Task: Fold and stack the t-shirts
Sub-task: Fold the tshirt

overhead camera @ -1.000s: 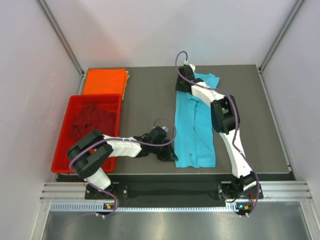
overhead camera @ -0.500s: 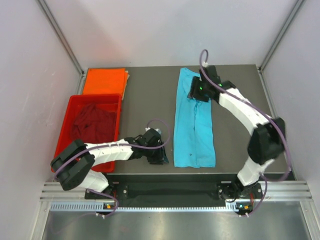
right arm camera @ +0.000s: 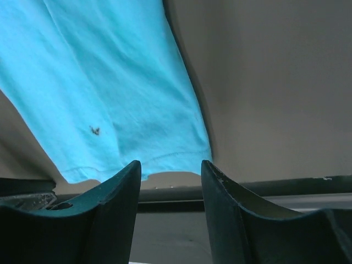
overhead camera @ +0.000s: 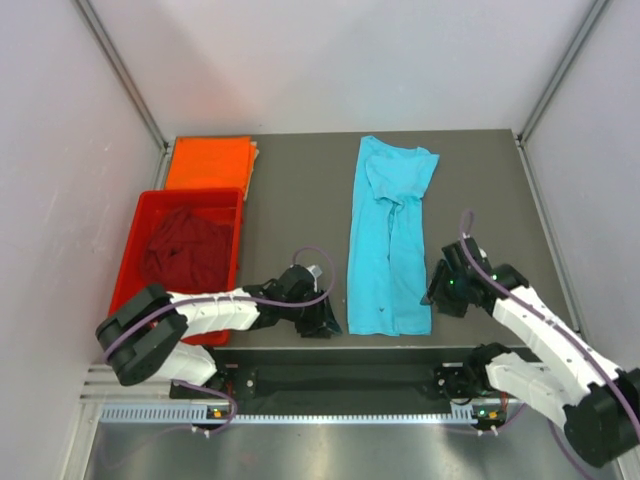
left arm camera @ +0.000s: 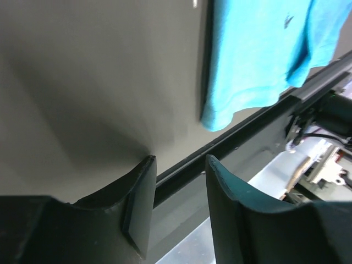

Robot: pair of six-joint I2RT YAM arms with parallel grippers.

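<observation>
Top view: the turquoise t-shirt (overhead camera: 388,240) lies as a long narrow strip running near to far, right of the middle of the table (overhead camera: 300,200). The orange t-shirt (overhead camera: 208,163) sits folded at the far left, and the maroon t-shirt (overhead camera: 185,250) is crumpled in the red tray (overhead camera: 125,290). The left gripper (overhead camera: 325,322) and right gripper (overhead camera: 437,290) flank the strip's near end. A crosswise fold looks next: pinch both hem corners through every layer and lift them evenly.

Left wrist: the jaws stand apart, holding nothing, over bare table, with the hem corner off to the right.

Right wrist: the jaws stand apart and empty, with the hem just beyond them.
</observation>
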